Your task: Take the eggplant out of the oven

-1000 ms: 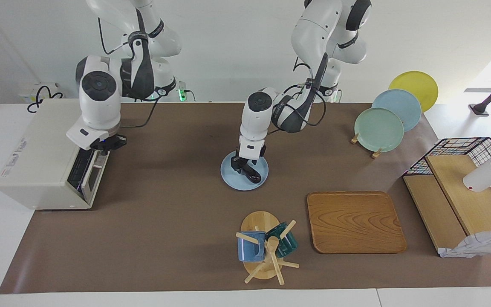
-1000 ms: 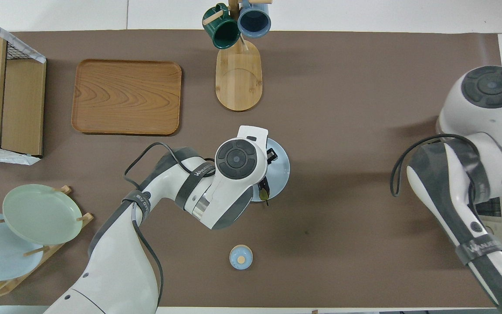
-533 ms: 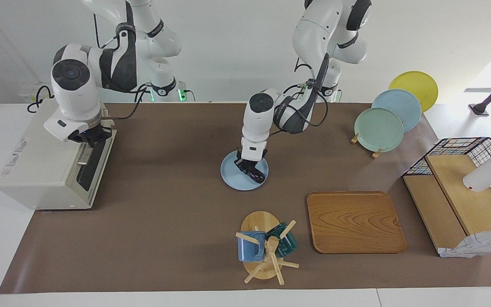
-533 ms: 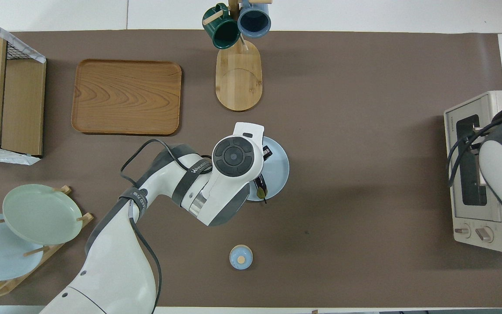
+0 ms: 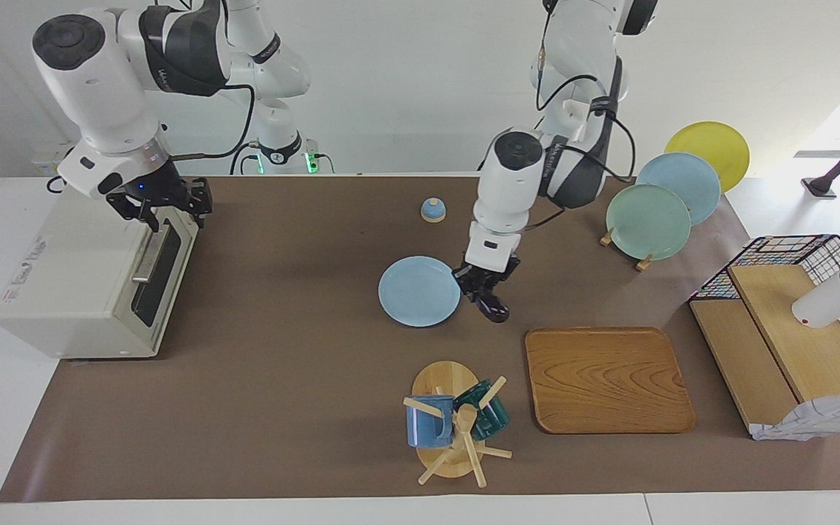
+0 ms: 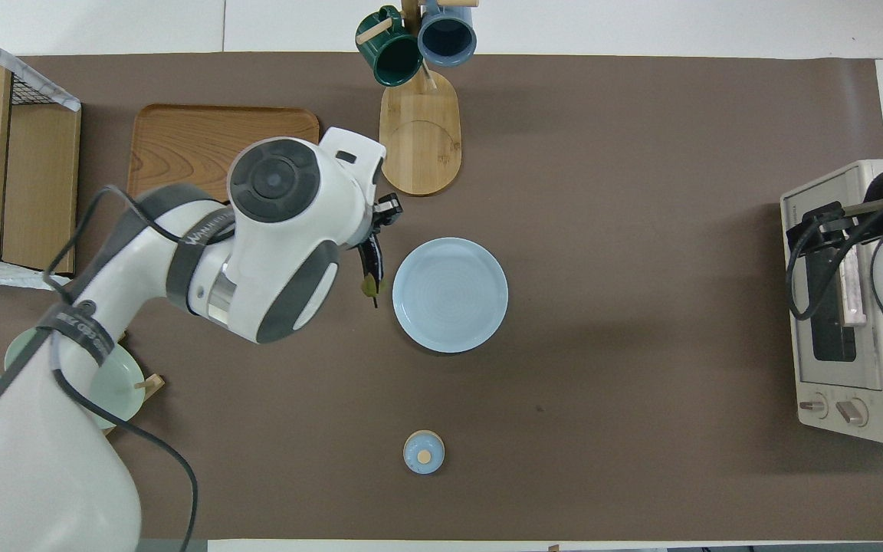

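Left gripper (image 5: 484, 288) clamps eggplant (image 5: 491, 305) | right gripper (image 5: 160, 205) above oven (image 5: 77, 277)

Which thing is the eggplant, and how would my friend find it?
Find the round light blue plate in the middle of the brown mat. Just beside it, toward the wooden tray, the left hand holds the eggplant in the air. It is the only dark purple, shiny, slender thing there.

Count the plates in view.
4. One blue plate lies flat mid-table beside the left hand. Three stand in the rack at the left arm's end: green, blue, yellow. No others show.
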{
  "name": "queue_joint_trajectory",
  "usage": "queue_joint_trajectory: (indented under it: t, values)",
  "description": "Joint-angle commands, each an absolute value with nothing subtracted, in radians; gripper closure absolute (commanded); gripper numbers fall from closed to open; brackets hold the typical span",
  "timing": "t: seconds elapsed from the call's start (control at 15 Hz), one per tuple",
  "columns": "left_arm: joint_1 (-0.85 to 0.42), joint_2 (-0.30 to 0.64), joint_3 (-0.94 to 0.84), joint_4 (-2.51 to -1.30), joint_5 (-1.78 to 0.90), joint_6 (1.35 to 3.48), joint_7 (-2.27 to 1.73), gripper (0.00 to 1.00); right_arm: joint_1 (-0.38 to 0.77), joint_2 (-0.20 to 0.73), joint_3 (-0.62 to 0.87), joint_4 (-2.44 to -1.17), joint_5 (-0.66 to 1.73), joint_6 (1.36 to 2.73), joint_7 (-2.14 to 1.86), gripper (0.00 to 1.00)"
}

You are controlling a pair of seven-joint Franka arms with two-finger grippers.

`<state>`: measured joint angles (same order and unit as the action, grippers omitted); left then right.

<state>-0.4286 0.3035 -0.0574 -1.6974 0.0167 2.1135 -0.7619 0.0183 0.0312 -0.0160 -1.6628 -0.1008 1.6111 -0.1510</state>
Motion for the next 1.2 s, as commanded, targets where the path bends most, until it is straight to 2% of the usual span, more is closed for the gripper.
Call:
queue_joint_trajectory:
  t: [0.0, 0.27, 0.47, 0.6, 0.73, 1.13]
  values:
    - [-0.291, 0.344, -0.069, -1.652, 0.020, 2.086, -0.536, 1.00, 0.017, 0.052, -0.018, -1.629, -0.072, 1.579, -0.141, 0.00]
    - [-0.148, 0.396, -0.067, -1.631, 0.003, 2.106, -0.281, 1.00, 0.054, -0.003, -0.034, -1.690, -0.074, 1.598, -0.121, 0.00]
    - [-0.132, 0.553, -0.066, -1.502, 0.029, 2.157, -0.264, 1.00, 0.064, -0.008, -0.051, -1.698, -0.074, 1.598, -0.104, 0.00]
    - [-0.124, 0.610, -0.064, -1.470, 0.037, 2.213, -0.264, 1.00, 0.064, -0.014, -0.052, -1.707, -0.072, 1.604, -0.103, 0.00]
    - [-0.117, 0.612, -0.064, -1.508, 0.041, 2.295, -0.261, 1.00, 0.052, -0.005, -0.052, -1.700, -0.068, 1.606, -0.103, 0.00]
    - [-0.107, 0.611, -0.066, -1.516, 0.041, 2.290, -0.258, 1.00, 0.028, -0.018, -0.052, -1.686, -0.055, 1.594, -0.104, 0.00]
